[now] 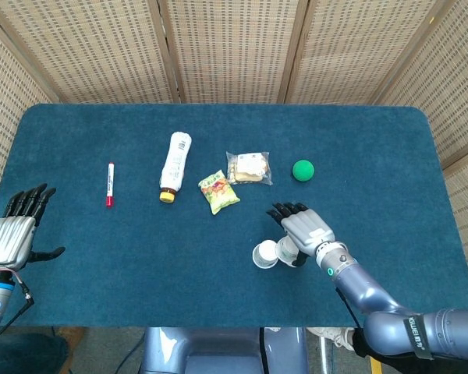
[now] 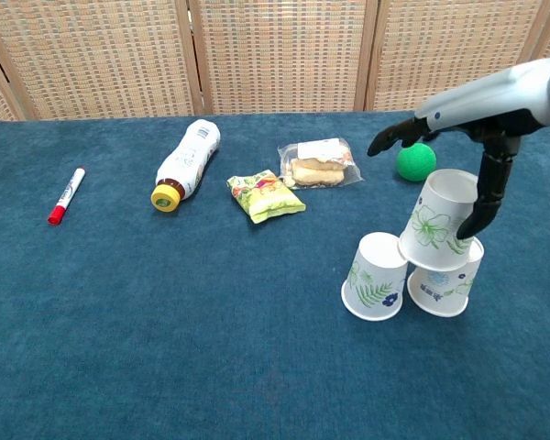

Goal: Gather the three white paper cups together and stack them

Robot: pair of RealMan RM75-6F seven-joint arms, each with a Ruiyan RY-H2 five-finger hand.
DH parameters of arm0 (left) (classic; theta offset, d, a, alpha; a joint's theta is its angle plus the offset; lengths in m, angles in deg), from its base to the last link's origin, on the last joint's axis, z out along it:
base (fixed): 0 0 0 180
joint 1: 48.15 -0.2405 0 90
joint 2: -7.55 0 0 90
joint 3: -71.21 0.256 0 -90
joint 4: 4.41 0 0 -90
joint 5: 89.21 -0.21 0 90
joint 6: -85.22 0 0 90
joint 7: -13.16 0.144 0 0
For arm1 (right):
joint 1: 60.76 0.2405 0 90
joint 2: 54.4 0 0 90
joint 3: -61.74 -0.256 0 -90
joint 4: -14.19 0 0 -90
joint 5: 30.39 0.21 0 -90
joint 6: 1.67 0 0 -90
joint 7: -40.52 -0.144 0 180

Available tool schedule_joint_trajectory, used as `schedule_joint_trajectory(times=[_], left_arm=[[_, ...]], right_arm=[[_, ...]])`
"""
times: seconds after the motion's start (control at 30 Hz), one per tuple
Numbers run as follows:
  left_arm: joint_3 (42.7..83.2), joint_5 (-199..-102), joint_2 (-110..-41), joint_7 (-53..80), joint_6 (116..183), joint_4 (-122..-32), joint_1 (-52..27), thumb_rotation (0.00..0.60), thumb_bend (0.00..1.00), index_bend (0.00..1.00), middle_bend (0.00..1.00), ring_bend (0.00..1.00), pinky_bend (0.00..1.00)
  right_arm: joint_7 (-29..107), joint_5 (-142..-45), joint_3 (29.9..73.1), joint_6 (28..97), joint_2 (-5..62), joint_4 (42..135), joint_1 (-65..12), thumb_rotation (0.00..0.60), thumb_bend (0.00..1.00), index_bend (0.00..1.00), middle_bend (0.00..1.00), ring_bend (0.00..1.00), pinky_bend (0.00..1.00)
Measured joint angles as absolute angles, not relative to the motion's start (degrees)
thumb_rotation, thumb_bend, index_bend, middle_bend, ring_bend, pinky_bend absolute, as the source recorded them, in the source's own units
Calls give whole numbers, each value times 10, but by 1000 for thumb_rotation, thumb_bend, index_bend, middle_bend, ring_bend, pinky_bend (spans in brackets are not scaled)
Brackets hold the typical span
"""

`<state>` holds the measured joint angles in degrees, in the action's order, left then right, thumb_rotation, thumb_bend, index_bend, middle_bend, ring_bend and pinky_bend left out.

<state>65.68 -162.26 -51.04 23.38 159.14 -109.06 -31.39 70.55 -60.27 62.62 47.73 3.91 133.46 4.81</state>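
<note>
Head view: the right robot hand (image 1: pixel 303 228) is hovering at lower centre-right of the frame, fingers spread apart and gripping nothing, just over the three white paper cups (image 1: pixel 277 252), which are clustering together on the dark blue carpeted surface (image 1: pixel 374 156). The left robot hand (image 1: pixel 14 232) is waiting at the lower left edge, fingers extended and holding nothing. Across the middle of the frame a red marker pen (image 1: pixel 109 184), a white plastic bottle with a yellow cap (image 1: pixel 174 166), a yellow-green snack packet (image 1: pixel 218 192), a clear wrapped sandwich pack (image 1: pixel 248 167) and a green ball (image 1: pixel 303 170) are lying.

Chest view: at lower right, one floral white cup (image 2: pixel 438 222) is tilting on top of an inverted cup (image 2: pixel 443 284), leaning against the inverted cup to its left (image 2: pixel 376 276). The right robot hand (image 2: pixel 445 147) is spreading wide above them, one dark fingertip (image 2: pixel 469 227) touching the tilted cup's side.
</note>
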Motion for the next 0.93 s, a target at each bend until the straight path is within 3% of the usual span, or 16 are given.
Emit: schedule_joint_trajectory(times=[0.3, 0.53, 0.77, 0.93], left_arm=[[659, -1631, -510, 232, 1598, -1091, -319, 600, 0, 0, 0, 0, 0], [667, -1663, -519, 220, 1627, -1080, -335, 600, 0, 0, 0, 0, 0], [688, -1708, -547, 198, 1666, -1036, -363, 600, 0, 0, 0, 0, 0], [692, -1715, -552, 189, 1682, -1027, -376, 600, 0, 0, 0, 0, 0]], right_arm=[[673, -666, 616, 507, -50, 1390, 8, 600, 0, 0, 0, 0, 3], [613, -854, 630, 602, -87, 1383, -102, 600, 0, 0, 0, 0, 0], [490, -1079, 664, 804, -40, 1230, -295, 600, 0, 0, 0, 0, 0], [437, -1122, 680, 861, 26, 1099, -372, 600, 0, 0, 0, 0, 0]])
